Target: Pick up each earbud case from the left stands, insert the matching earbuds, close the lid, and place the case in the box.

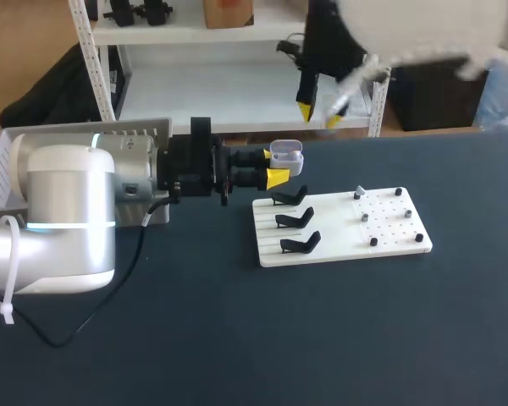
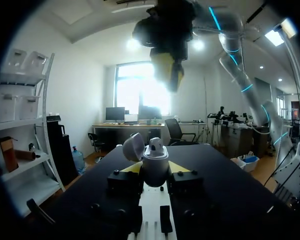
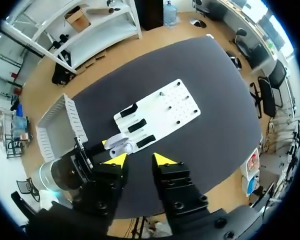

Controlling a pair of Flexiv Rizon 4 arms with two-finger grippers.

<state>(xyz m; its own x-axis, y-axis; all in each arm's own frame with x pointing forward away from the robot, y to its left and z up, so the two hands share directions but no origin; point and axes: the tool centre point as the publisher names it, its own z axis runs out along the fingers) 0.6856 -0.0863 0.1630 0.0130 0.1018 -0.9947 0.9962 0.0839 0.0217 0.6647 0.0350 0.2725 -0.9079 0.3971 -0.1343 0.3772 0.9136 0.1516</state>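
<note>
Sheen against matt

The earbud case [image 2: 155, 160] looks like smooth pale-grey plastic with a soft sheen. The left claw [image 1: 275, 167] pinching it has a matt black body and bright yellow tips, rubbery in look. The desk [image 1: 237, 338] is dark and matt. The board [image 1: 343, 245] is smooth white plastic and its stands [image 1: 295, 219] are black and faintly glossy. The left arm [image 1: 68, 211] has a glossy shell, silver-white.

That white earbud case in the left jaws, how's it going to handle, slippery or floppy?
The earbud case looks smooth and rounded, so it may slip or twist between the left jaws. Its lid stands open on a hinge, so a bump could probably swing it shut. It looks small, likely light.
</note>
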